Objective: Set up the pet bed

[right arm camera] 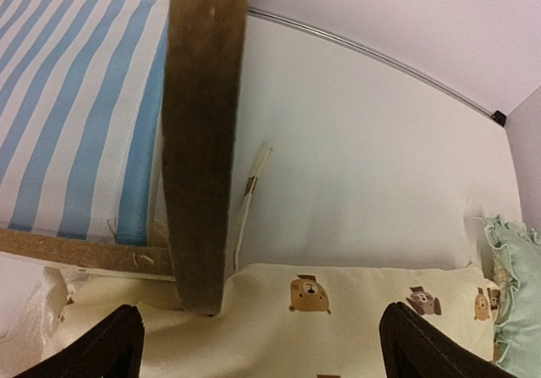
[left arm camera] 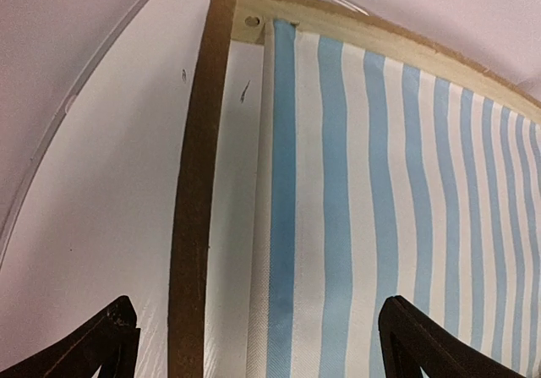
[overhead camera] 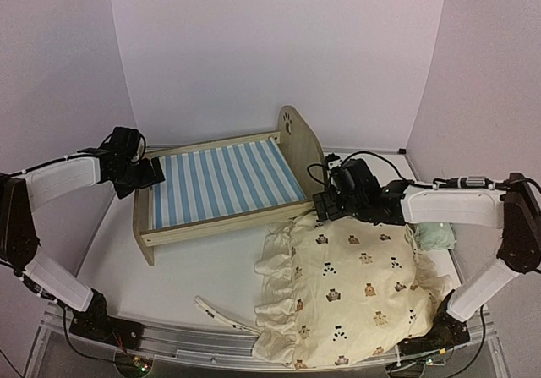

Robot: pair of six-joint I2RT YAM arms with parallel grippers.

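Pet bed (overhead camera: 220, 183) stands upright on the counter (overhead camera: 186, 268), with the bear-print blanket (overhead camera: 355, 285) touching its near rail (overhead camera: 228, 224). Judged stiff, light wood; grip a rail or the headboard (overhead camera: 296, 137). Open and empty: left fingers (left arm camera: 106, 344), right fingers (right arm camera: 110, 344).

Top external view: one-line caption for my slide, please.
Open left gripper at the foot rail of the pet bed, open right gripper by its headboard, bear-print blanket alongside.

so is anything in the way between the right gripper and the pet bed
Nothing visible does. The right gripper hangs open right at the headboard of the pet bed; the headboard's wooden edge shows between its fingers in the wrist view. The bear-print blanket lies below it, by the bed's near corner, not in between.
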